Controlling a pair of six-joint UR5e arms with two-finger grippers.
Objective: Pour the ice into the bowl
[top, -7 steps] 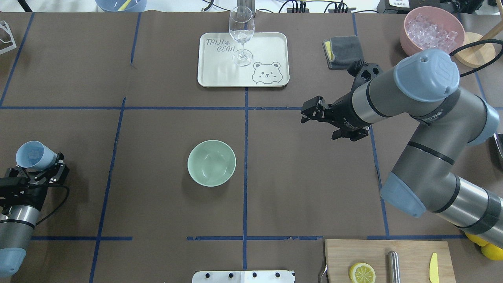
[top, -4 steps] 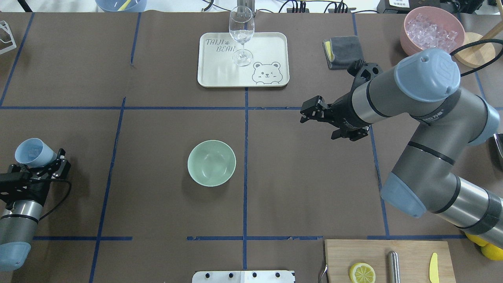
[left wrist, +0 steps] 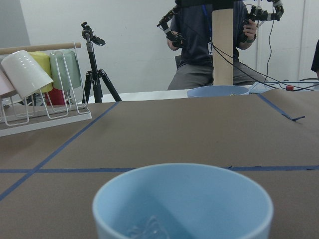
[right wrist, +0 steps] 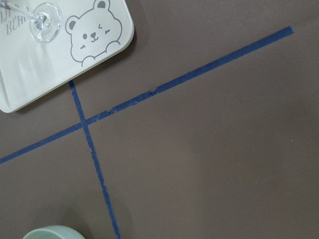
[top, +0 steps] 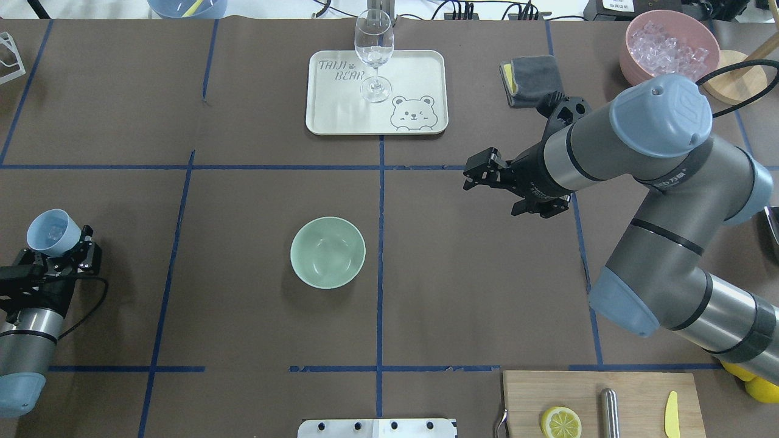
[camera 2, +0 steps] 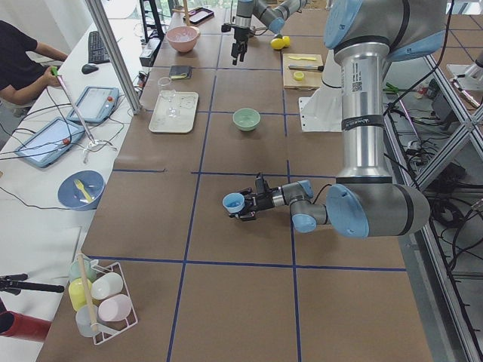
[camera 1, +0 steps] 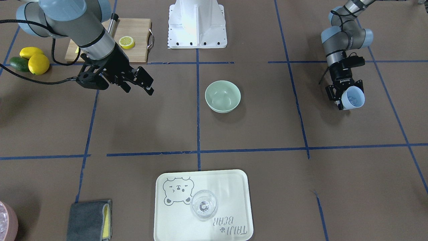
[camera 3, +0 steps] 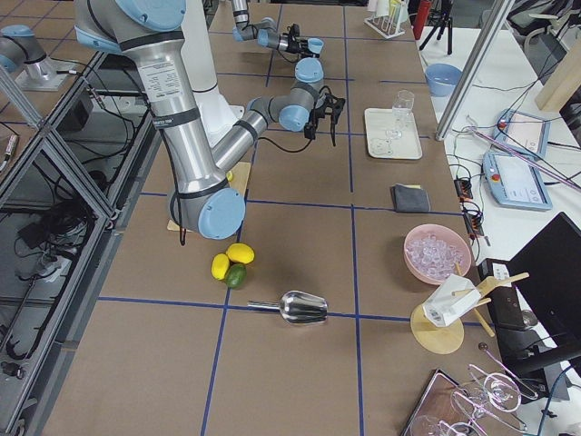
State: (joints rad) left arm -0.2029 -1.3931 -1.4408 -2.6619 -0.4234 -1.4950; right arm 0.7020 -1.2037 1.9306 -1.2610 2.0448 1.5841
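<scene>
The pale mint-green bowl (top: 327, 252) stands empty near the table's middle; it also shows in the front view (camera 1: 222, 96) and the left view (camera 2: 246, 119). My left gripper (top: 66, 254) is at the table's left edge, shut on a light blue cup (top: 53, 233), the gripper tilted nearly level. A few clear ice cubes (left wrist: 147, 229) lie in the cup's bottom (left wrist: 182, 203). The cup is far to the left of the bowl. My right gripper (top: 471, 175) is open and empty, hovering right of and beyond the bowl.
A cream bear tray (top: 414, 73) with a wine glass (top: 373, 52) stands at the back centre. A grey cloth (top: 528, 79) and a pink bowl of ice (top: 669, 45) are at the back right. A cutting board (top: 599, 401) with a lemon half lies front right.
My left gripper with the cup has drifted a little farther from the robot, and the cup stands slightly more upright. The right arm has barely moved.
</scene>
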